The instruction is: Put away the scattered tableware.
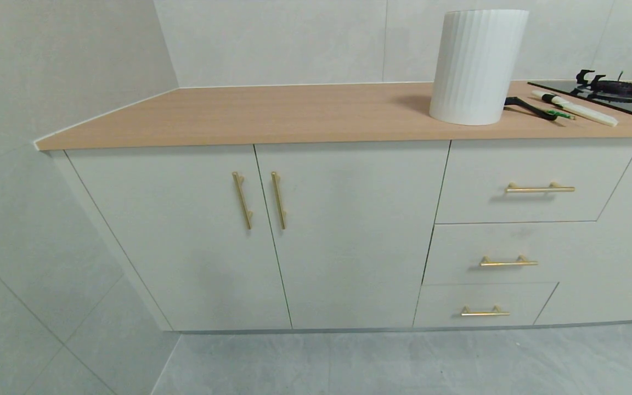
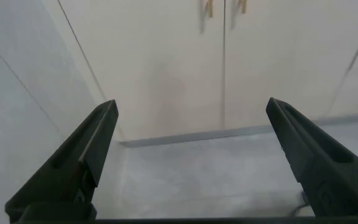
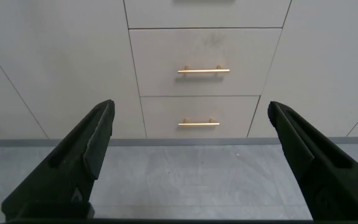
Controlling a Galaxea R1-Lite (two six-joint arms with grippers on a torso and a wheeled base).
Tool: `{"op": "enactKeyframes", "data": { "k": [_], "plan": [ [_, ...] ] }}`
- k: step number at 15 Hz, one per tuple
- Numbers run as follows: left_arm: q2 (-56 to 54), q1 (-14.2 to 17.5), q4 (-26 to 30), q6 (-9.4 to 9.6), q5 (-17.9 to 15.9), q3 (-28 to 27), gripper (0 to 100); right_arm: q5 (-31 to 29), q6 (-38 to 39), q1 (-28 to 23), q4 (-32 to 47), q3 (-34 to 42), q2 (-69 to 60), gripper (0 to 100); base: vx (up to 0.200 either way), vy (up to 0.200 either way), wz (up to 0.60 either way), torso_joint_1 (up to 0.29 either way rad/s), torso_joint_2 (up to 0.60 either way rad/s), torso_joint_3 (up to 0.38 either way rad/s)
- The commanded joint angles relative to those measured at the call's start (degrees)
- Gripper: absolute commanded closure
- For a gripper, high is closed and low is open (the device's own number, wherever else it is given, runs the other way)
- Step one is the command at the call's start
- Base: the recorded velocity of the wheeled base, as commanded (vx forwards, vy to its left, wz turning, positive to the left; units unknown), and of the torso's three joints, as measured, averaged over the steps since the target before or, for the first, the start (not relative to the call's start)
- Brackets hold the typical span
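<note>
A tall white ribbed container (image 1: 477, 66) stands on the wooden countertop (image 1: 272, 112). Just right of it lie a black-handled utensil (image 1: 530, 107), a green-tipped piece (image 1: 560, 114) and a white utensil (image 1: 576, 108). My left gripper (image 2: 191, 111) is open, hanging low above the grey floor and facing the foot of the double cabinet doors. My right gripper (image 3: 191, 113) is open too, low before the lower drawers, nothing between its fingers.
Two cabinet doors with gold handles (image 1: 261, 200) sit under the counter at the left, three drawers (image 1: 540, 188) (image 1: 508, 262) (image 1: 485, 312) at the right. A black gas hob (image 1: 620, 88) is at the counter's far right. A tiled wall closes the left side.
</note>
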Motion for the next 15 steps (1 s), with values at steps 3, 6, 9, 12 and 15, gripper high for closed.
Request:
{"op": "enactKeyframes", "data": {
  "k": [3, 6, 9, 12, 15],
  "plan": [
    [0.05, 0.00, 0.06, 0.02, 0.00, 0.02, 0, 0.02, -0.04, 0.01, 0.01, 0.00, 0.11, 0, 0.000, 0.000, 0.00, 0.000, 0.00, 0.000],
    [0.05, 0.00, 0.06, 0.02, 0.00, 0.02, 0, 0.02, -0.04, 0.01, 0.01, 0.00, 0.11, 0, 0.000, 0.000, 0.00, 0.000, 0.00, 0.000],
    [0.05, 0.00, -0.03, 0.02, 0.00, 0.02, 0, 0.02, -0.04, 0.01, 0.01, 0.00, 0.11, 0, 0.000, 0.000, 0.00, 0.000, 0.00, 0.000],
    [0.05, 0.00, -0.03, 0.02, 0.00, 0.02, 0, 0.02, 0.04, 0.01, 0.01, 0.00, 0.11, 0, 0.000, -0.133, 0.00, 0.003, 0.00, 0.003],
    [0.05, 0.00, -0.03, 0.02, 0.00, 0.02, 0, 0.02, 0.04, 0.01, -0.08, 0.00, 0.11, 0, 0.000, -0.200, 0.00, 0.004, 0.01, -0.001]
  ]
}}
